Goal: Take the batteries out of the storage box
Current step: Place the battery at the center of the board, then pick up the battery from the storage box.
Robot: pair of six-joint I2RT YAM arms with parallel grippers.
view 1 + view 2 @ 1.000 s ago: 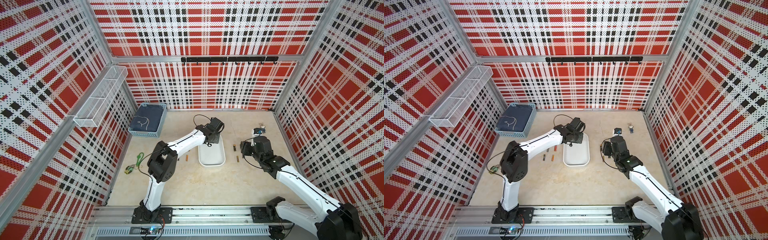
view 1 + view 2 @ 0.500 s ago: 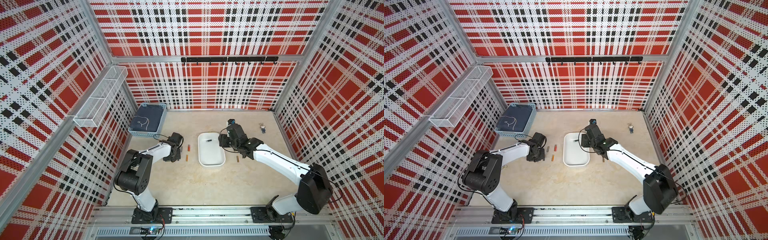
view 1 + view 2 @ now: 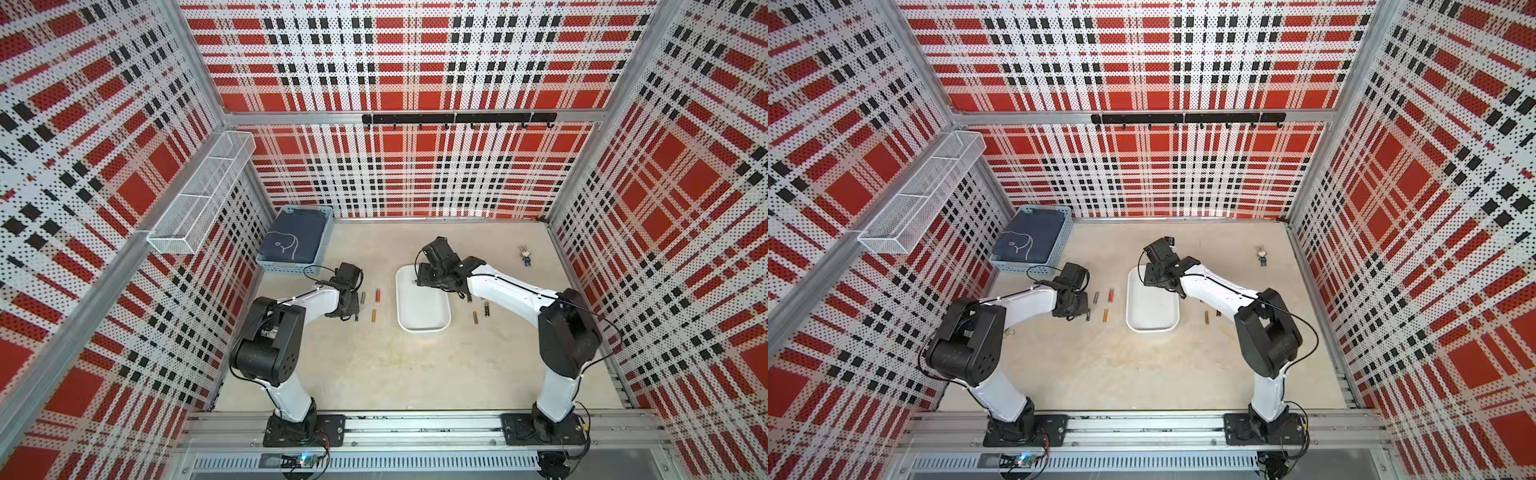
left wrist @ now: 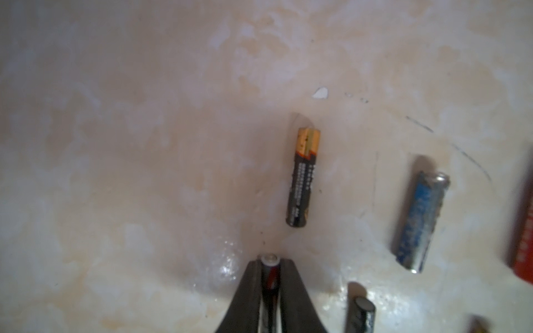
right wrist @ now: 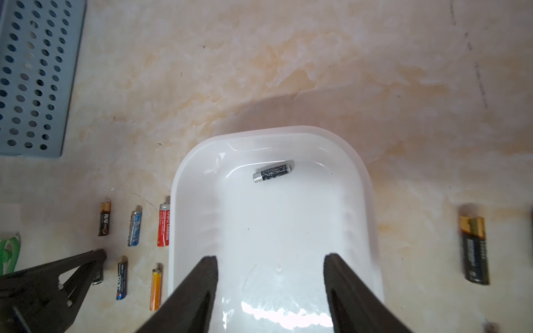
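L gripper is pinching a cell low over the table; R gripper is hanging open over the box.

L jaws are standing nearly closed, pressing on both sides of the held cell, a black one w/ its metal end poking past the tips, left of the box. R jaws are gaping wide w/ nothing btwn them. A lone cell, black w/ silver ends, is lying on its side inside the box, close to one end wall. Five loose cells are lying on the table left of the box, incl. a red cell just beside its wall, a blue cell and an orange cell. A black-gold cell is lying right of the box, apart from it.
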